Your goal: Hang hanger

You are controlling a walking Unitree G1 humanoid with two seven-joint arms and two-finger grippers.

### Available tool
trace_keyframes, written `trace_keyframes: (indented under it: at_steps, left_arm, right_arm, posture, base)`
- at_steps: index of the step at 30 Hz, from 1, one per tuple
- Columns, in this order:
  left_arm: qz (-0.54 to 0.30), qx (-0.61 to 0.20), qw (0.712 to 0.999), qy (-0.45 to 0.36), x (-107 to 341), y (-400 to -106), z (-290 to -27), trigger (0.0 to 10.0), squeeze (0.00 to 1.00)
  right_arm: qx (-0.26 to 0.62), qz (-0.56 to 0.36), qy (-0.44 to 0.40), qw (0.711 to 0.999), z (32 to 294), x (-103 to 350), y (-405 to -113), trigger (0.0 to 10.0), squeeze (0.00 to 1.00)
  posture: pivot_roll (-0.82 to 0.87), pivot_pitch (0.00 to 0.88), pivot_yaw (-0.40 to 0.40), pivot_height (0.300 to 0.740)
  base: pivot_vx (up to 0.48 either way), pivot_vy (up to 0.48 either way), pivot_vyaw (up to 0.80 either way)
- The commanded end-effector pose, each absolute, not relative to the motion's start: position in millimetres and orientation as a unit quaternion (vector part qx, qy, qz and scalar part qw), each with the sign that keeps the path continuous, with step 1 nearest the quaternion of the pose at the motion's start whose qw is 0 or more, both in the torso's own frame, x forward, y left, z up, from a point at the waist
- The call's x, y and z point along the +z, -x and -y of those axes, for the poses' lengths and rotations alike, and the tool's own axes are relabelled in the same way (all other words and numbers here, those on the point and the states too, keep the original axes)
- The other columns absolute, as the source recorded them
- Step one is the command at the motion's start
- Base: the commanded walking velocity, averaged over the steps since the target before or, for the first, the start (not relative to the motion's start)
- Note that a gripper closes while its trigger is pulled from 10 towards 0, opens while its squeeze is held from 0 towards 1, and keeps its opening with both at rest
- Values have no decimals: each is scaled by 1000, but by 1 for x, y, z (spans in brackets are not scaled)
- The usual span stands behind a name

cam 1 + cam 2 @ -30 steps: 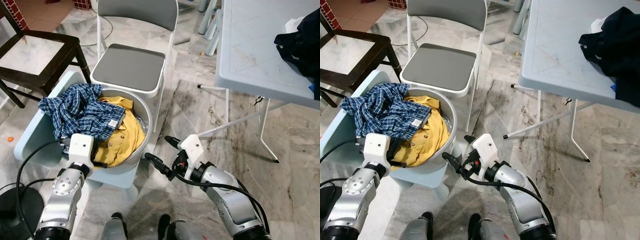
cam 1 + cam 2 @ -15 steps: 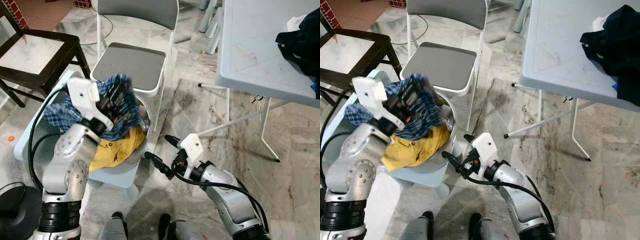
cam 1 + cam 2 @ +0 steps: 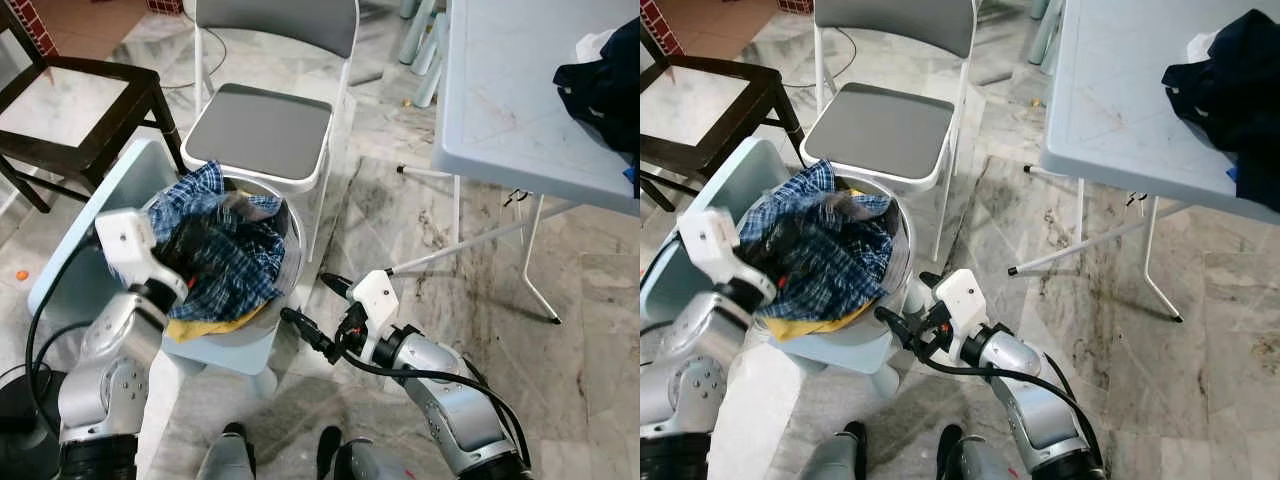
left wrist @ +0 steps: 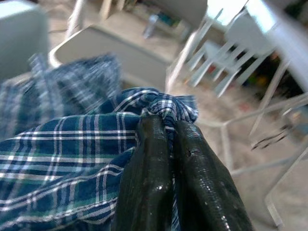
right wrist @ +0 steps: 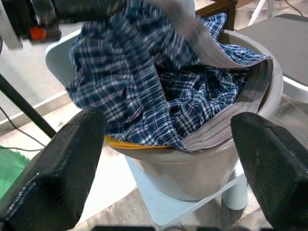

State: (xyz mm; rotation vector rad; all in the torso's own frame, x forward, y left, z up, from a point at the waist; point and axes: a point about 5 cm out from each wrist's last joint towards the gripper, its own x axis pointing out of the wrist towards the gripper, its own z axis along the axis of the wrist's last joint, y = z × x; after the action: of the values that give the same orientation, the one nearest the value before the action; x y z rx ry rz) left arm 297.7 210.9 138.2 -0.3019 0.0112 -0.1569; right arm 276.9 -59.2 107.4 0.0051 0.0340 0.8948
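1 plaid shirt [image 4: 72, 159] pinched in L claw [image 4: 166, 139].

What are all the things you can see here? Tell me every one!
Plaid shirt: one, blue and white, in the bucket, pinched by the left gripper.
Yellow shirt: one, under the plaid shirt.
Bucket: one, grey, on the stool.
Stool: one, pale blue, on the floor.
Folding chair: one, grey and white, behind the bucket.
Wooden chair: one, dark, far left.
Table: one, pale grey, right.
Dark clothes: one pile, on the table.
Left gripper: shut on the plaid shirt.
Right gripper: open, beside the bucket.
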Motion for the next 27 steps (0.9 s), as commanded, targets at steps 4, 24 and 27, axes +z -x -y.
trace_keyframes:
  at_steps: [4,24,27]
  left_arm:
    - [-51,-44,990,125,111,-288,-222,2745,0]
    - [27,-46,996,-73,125,-272,-228,10000,1000]
    - [25,-57,994,-90,122,-265,-227,10000,1000]
  right_arm:
    - [432,-25,5,901,62,104,-275,10000,0]
    - [433,-24,6,901,57,102,-273,10000,0]
    - [432,-24,6,902,57,102,-272,10000,0]
  posture:
    - [307,295,-118,740]
    - [323,299,-114,740]
    - [325,299,-112,740]
  base:
    - [0,0,0]
    - [0,0,0]
    - [0,0,0]
